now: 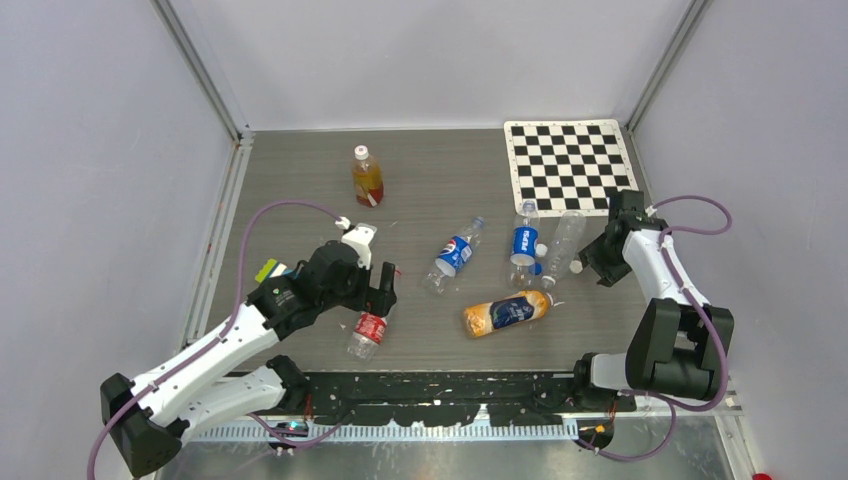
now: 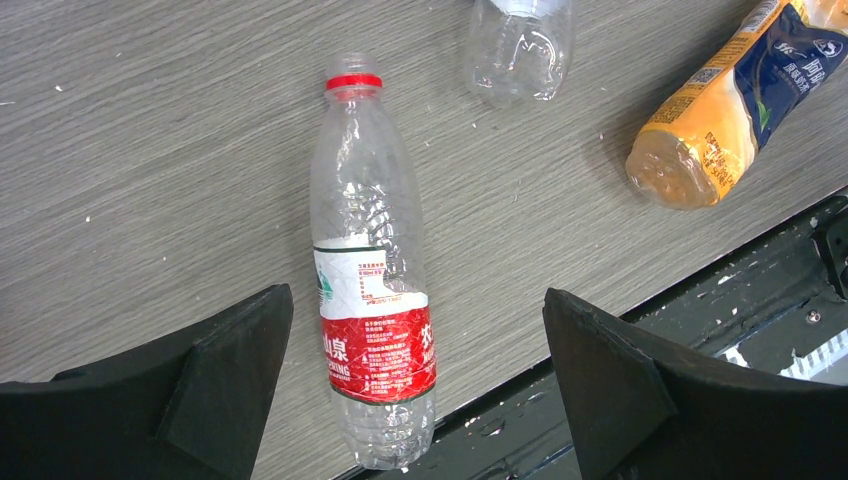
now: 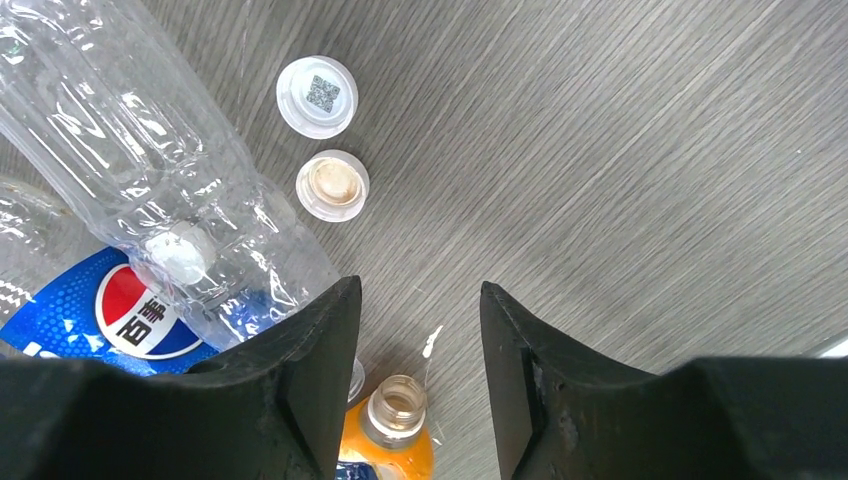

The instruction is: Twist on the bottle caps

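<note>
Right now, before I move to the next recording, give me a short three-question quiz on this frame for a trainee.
1. True or false: the red-label bottle below the left gripper already wears its cap.
2. The right gripper holds: A) a cap, B) a bottle, C) nothing.
3. What colour are the two loose caps lying beside the clear bottle?
Key: 1 false; 2 C; 3 white.
</note>
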Controlling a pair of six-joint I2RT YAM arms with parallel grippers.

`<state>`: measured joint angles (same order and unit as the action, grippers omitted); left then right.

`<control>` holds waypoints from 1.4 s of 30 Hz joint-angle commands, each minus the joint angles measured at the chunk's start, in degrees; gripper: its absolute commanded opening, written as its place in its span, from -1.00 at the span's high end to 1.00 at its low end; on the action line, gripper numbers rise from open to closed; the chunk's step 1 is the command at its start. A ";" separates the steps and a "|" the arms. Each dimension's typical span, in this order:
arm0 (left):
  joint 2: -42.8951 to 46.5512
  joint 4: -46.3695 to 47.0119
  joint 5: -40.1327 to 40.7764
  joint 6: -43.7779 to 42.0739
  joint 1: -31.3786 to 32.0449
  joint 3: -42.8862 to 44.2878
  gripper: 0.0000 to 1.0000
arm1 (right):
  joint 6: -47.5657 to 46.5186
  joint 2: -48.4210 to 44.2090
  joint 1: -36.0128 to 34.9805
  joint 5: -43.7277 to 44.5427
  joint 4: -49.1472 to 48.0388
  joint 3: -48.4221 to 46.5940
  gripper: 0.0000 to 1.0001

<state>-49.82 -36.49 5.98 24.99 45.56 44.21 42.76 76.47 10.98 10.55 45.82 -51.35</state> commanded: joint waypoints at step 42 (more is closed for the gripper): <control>-38.05 10.68 -5.34 -6.54 -0.74 22.58 -0.99 | -2.35 6.87 -0.35 4.31 -4.82 -7.81 -0.05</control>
<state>-89.25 -27.59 1.26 19.05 45.19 65.84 41.19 84.03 10.81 11.92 40.51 -56.95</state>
